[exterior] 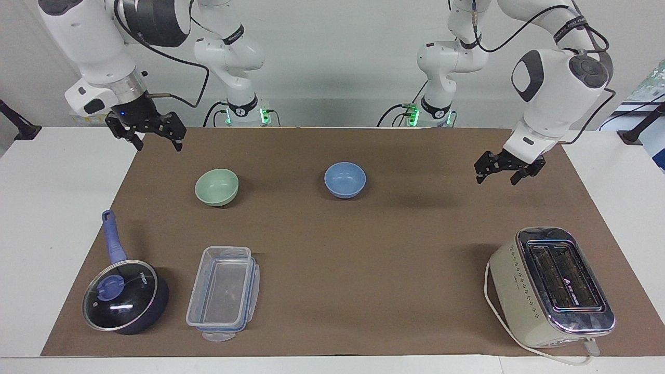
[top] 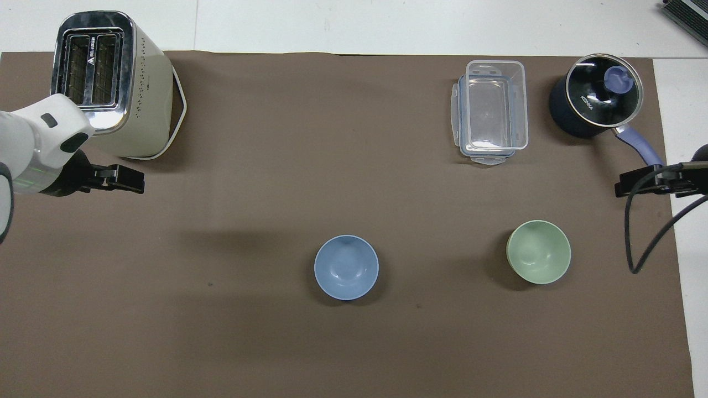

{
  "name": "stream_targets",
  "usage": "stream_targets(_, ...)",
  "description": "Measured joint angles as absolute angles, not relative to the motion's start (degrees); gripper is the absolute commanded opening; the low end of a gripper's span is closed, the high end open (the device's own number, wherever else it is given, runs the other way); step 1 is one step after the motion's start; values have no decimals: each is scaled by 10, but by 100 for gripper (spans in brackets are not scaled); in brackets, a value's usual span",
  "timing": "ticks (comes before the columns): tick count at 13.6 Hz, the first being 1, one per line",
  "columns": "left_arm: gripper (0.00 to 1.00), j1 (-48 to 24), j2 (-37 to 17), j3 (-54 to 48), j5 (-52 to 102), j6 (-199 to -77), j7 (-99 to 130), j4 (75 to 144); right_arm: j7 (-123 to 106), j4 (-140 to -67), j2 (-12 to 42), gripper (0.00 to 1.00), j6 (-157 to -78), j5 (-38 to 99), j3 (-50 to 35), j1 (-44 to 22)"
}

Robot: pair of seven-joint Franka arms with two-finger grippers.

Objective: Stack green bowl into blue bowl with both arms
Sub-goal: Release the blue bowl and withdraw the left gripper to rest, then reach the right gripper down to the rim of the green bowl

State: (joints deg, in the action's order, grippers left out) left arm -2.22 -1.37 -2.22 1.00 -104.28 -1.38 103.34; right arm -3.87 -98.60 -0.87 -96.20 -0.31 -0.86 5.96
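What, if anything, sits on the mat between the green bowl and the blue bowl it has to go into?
Nothing visible. The green bowl and blue bowl stand side by side with bare mat between them. The clear container and saucepan lie farther from the robots.

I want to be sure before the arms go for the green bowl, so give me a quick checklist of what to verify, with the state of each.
1. Green bowl upright on the mat, nothing in it: ok.
2. Blue bowl upright and empty, ready to receive: ok.
3. Bowls apart, bare mat between them: ok.
4. Right hand open, holding nothing, up over the mat's edge at the right arm's end: ok.
5. Left hand open, holding nothing, up over the mat at the left arm's end: ok.
6. Saucepan and clear container farther from the robots than the green bowl, not touching it: ok.
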Motion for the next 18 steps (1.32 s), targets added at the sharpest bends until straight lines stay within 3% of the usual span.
stream_targets(6,100,-19,-13,-25,-25,-938,-22,936,-70,-1163,-5,100,-1096,6,-9,67)
stream_targets(11,100,-6,-14,-24,-24,-925,-23,926,-119,-1278,-3,100,-1215,16,-8,88)
stream_targets(16,100,-6,-14,-24,-24,-925,-23,926,-132,-1314,28,97,-1272,44,-8,93)
stream_targets(18,100,-6,-14,-24,-24,-925,-23,926,-188,-1318,42,90,-1273,94,-8,95)
